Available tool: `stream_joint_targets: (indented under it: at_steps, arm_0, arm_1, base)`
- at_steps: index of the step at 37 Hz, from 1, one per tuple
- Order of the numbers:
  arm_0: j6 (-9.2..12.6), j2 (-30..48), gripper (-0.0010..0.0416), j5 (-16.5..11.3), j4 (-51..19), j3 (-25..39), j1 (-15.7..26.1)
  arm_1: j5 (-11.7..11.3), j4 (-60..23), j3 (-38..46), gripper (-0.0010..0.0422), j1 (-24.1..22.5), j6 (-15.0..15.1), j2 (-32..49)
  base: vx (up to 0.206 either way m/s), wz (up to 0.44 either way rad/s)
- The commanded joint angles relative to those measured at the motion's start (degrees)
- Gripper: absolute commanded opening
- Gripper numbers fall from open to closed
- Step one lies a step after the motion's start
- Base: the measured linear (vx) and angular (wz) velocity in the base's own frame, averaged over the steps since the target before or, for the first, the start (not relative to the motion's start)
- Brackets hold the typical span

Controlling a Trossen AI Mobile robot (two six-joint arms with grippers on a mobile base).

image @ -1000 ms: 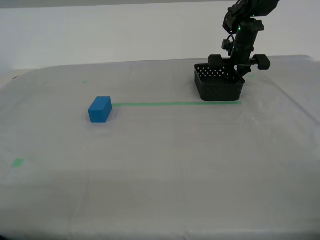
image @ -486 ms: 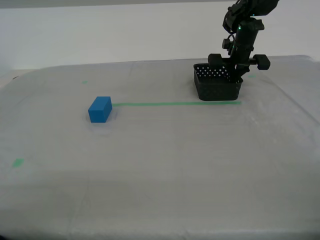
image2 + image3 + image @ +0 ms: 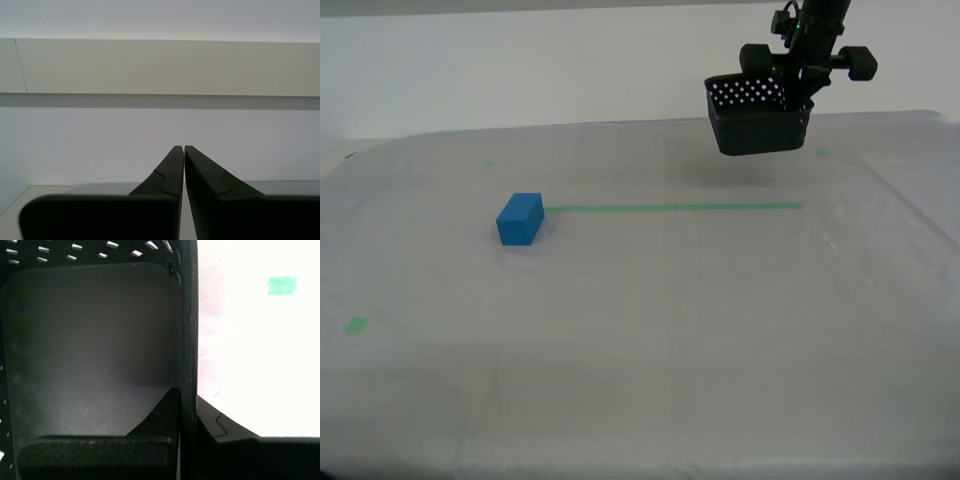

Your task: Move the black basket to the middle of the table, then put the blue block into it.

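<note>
The table [image 3: 650, 330], wide and draped in pale grey-white cloth, fills the exterior view, with a thin green tape line [image 3: 670, 208] running across its far half and small green tape bits scattered near its edges. Above the far part of the table, toward the exterior view's right, the black basket [image 3: 760, 118] hangs clear of the cloth, casting a faint shadow beneath it, its perforated walls showing rows of round holes. My first gripper [image 3: 187, 412] carries it from above: in the first wrist view one finger sits inside the basket and the other outside, the jaws pinching one of its walls, with bright cloth and a green tape bit [image 3: 282, 285] visible beyond the rim. My second gripper [image 3: 184, 150] is out of the exterior view; its own camera shows the jaws pressed together on nothing, pointing at a blank pale wall. The blue block [image 3: 520, 219] rests on the cloth at the left end of the green line, well apart from the basket and untouched. As I judge it, the first step is under way but unfinished: the basket is lifted yet not over the middle of the table, so it has to be carried left and nearer, set down and released. Picking up the block and dropping it into the basket is all still to come.
</note>
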Motion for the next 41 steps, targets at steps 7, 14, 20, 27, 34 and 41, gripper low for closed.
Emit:
stream_joint_targets:
  at_steps: [7, 14, 20, 27, 34, 41]
  arm_0:
    - [1.57, -5.35, -0.0001, 0.24, -2.73, -2.49, 2.75]
    - [4.37, -10.01, -0.0001, 0.24, -2.08, -9.22, 5.33]
    - [6.99, -14.45, -0.0001, 0.17, 1.36, -16.81, 7.98]
    - [9.4, -17.53, -0.0001, 0.17, 4.87, -23.17, 11.47]
    - [11.54, -17.7, -0.0001, 0.09, 7.28, -26.34, 14.75]
    - [14.03, -17.7, -0.0001, -0.22, 10.49, -28.46, 16.83]
  arm_1:
    - [-0.04, 0.2, 0.04, 0.0, -0.02, 0.09, -0.02]
    - [-0.04, 0.2, 0.04, 0.0, 0.0, 0.09, -0.02]
    - [-0.04, 0.2, 0.04, 0.0, -0.02, 0.09, -0.02]
    - [-0.04, 0.2, 0.04, 0.0, -0.02, 0.11, -0.02]
    - [-0.04, 0.2, 0.04, 0.0, -0.02, 0.09, -0.02]
    - [-0.04, 0.2, 0.04, 0.0, -0.02, 0.11, -0.02]
  base:
    - [0.0, 0.0]
    - [0.0, 0.0]
    - [0.0, 0.0]
    - [0.0, 0.0]
    - [0.0, 0.0]
    - [0.0, 0.0]
